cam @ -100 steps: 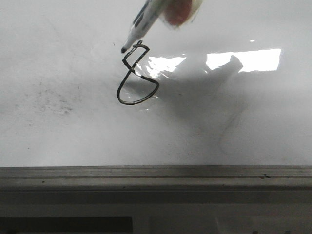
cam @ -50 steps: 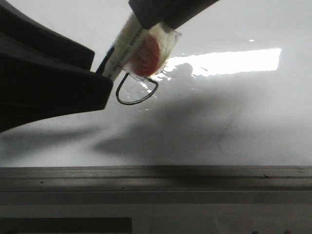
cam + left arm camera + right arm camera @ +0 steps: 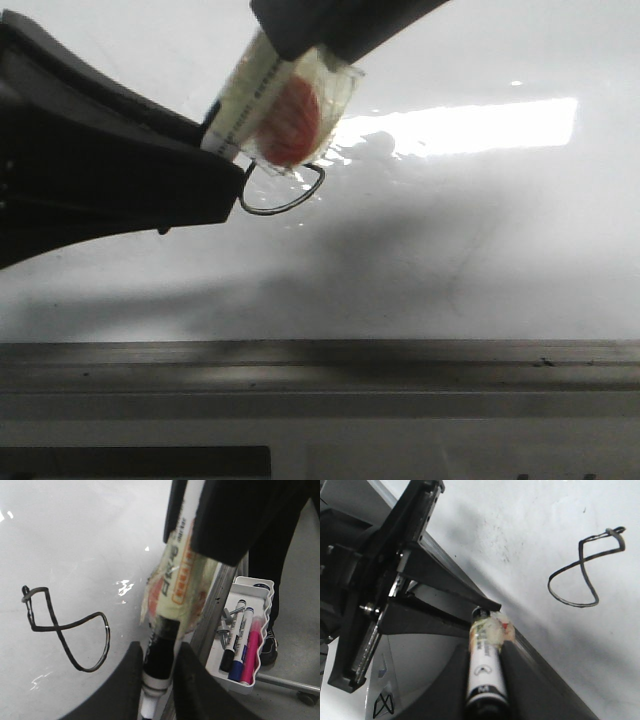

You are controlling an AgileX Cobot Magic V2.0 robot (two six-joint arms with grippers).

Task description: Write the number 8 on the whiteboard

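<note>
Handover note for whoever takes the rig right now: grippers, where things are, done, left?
Right gripper: shut on the marker, held off the whiteboard.
Left gripper: fingers flank the marker's black end; can't tell whether they are clamped.
8: drawn on the whiteboard, both loops closed, angular upper loop and rounder lower one.
Done: the writing looks complete.
Left: probably only finishing this marker pass between the arms. Check the left grip before the right lets go.
</note>
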